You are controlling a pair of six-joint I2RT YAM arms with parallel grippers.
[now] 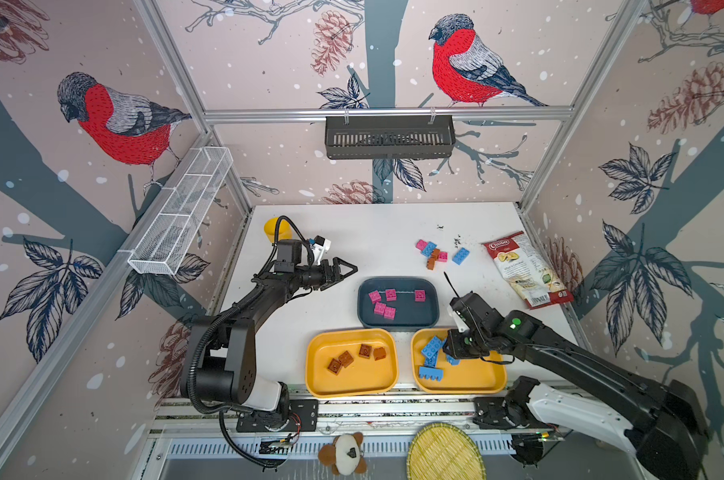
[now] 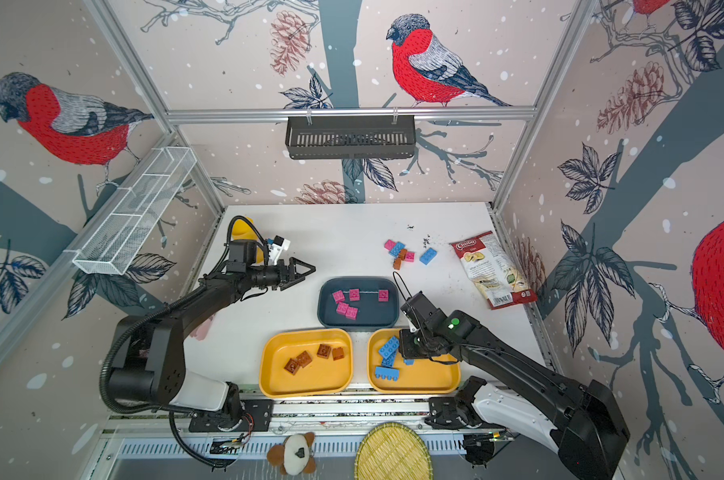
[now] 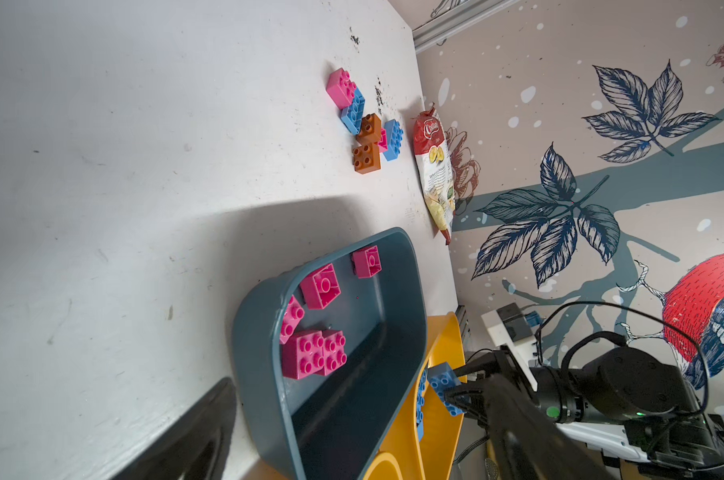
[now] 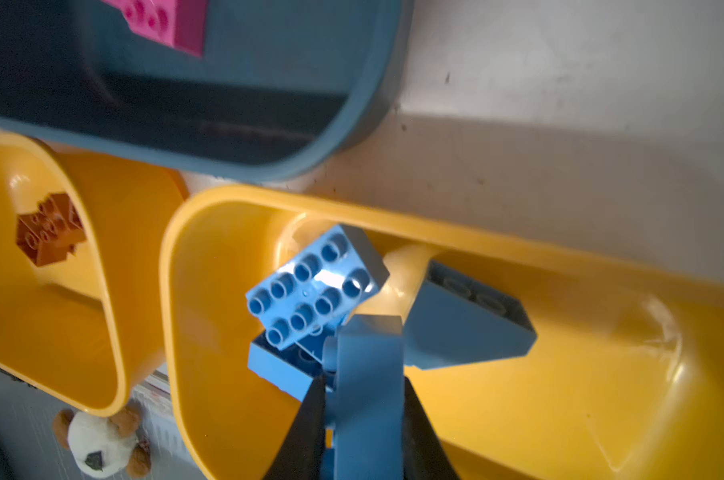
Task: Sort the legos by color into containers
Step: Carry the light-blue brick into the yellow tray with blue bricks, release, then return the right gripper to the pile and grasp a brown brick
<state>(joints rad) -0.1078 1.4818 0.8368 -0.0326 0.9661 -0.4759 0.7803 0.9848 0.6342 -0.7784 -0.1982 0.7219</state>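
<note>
My right gripper (image 1: 451, 354) hangs over the right yellow tray (image 1: 476, 384), shut on a blue lego (image 4: 368, 374). Below it in that tray lie other blue legos (image 1: 431, 347), among them a wedge-shaped one (image 4: 468, 328). The left yellow tray (image 1: 310, 374) holds several brown legos (image 1: 365, 351). The teal tray (image 1: 362, 316) holds several pink legos (image 1: 380, 308). Loose pink, blue and brown legos (image 1: 434, 253) lie at the back right of the table. My left gripper (image 1: 349, 269) stands open and empty above the table, left of the teal tray.
A chips bag (image 1: 526, 270) lies by the right wall. A yellow cup (image 1: 275, 228) stands behind the left arm. A black basket (image 1: 389, 137) and a white mesh basket (image 1: 181, 212) hang on the walls. A plush toy (image 1: 345, 453) and a woven plate (image 1: 445, 453) lie below the front rail.
</note>
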